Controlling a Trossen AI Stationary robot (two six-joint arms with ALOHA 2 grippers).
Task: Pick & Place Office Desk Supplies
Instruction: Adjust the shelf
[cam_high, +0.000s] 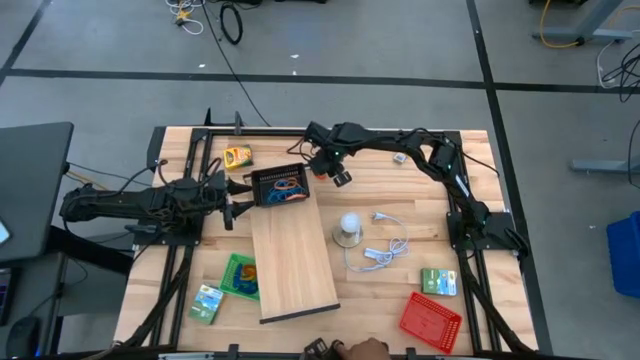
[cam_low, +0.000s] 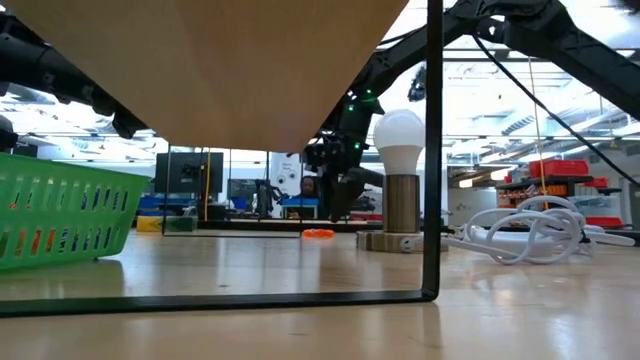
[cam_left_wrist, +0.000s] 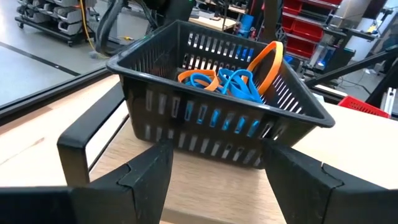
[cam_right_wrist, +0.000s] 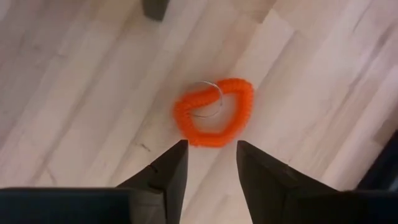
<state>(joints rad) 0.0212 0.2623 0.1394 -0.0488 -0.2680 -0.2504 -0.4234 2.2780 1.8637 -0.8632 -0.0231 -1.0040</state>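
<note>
An orange coiled loop band (cam_right_wrist: 214, 112) with a thin metal ring lies flat on the table, also seen in the high view (cam_high: 319, 172) and the low view (cam_low: 318, 233). My right gripper (cam_right_wrist: 211, 158) hangs open just above it, fingers pointing down, touching nothing (cam_high: 340, 176). A black mesh tray (cam_left_wrist: 211, 118) holds blue and orange bands (cam_left_wrist: 233, 81) and sits at the far end of the pale board (cam_high: 292, 262). My left gripper (cam_left_wrist: 214, 177) is open and level just left of that tray (cam_high: 232, 207), apart from it.
A yellow box (cam_high: 237, 156) lies near the far edge. A green tray (cam_high: 241, 276) and a green box (cam_high: 207, 303) sit near left. A bulb lamp (cam_high: 348, 228), white cable (cam_high: 385, 250), green box (cam_high: 438, 282) and red tray (cam_high: 430, 318) are to the right. A person's hand (cam_high: 365, 349) shows at the near edge.
</note>
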